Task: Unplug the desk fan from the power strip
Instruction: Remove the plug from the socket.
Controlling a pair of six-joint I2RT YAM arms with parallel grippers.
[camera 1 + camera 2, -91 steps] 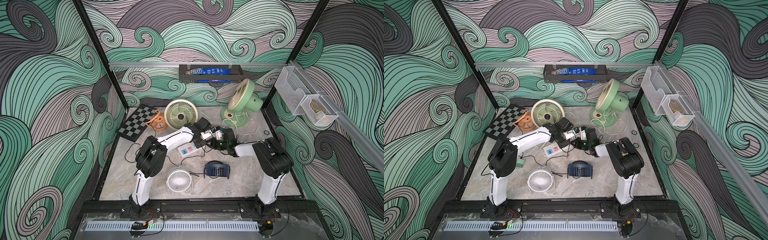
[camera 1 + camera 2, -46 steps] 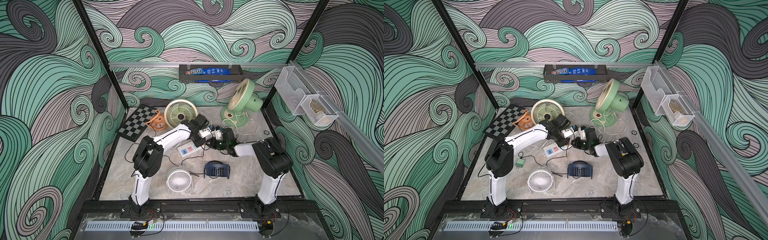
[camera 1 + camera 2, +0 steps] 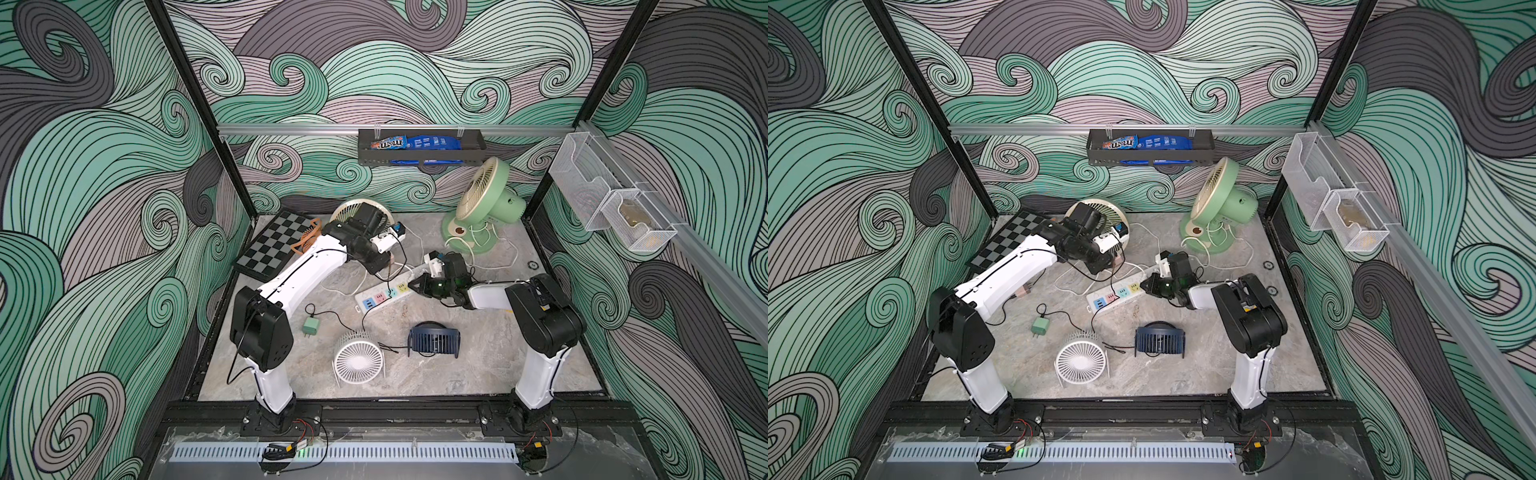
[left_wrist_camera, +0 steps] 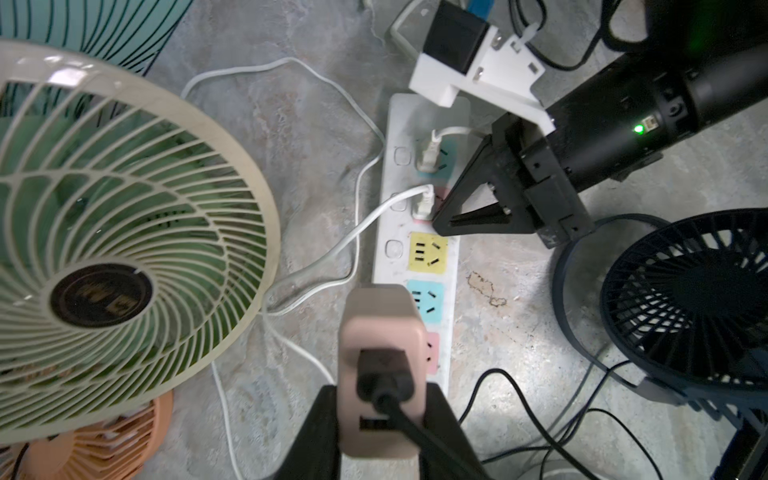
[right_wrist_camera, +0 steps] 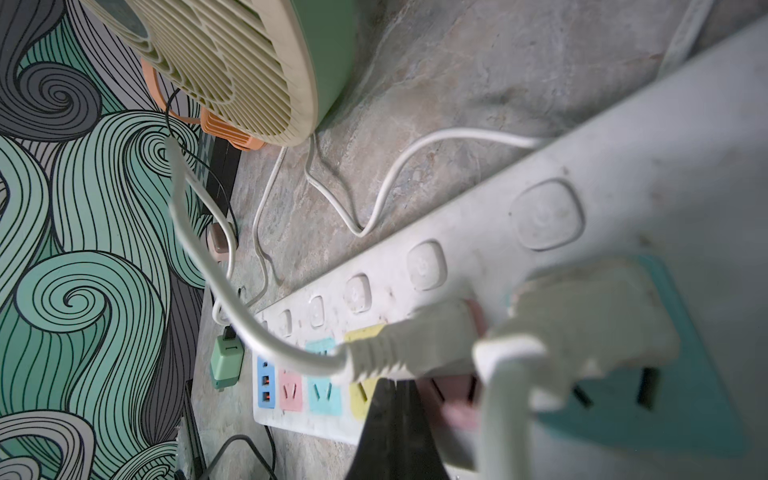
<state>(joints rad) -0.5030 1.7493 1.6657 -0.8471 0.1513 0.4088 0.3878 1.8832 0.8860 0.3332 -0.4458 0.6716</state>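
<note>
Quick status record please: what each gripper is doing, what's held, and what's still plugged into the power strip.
left gripper: shut on pink-beige adapter with a black cable, which looks lifted clear of the sockets
right gripper: shut, tips down on the strip beside a white plug
power strip: flat on the table
white plugs: two, both still seated
empty sockets: yellow face and the teal one next to it

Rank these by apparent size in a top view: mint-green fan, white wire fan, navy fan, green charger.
1. mint-green fan
2. white wire fan, standing with its grille tilted up
3. navy fan, a close third; it stands on edge
4. green charger, clearly smallest
</note>
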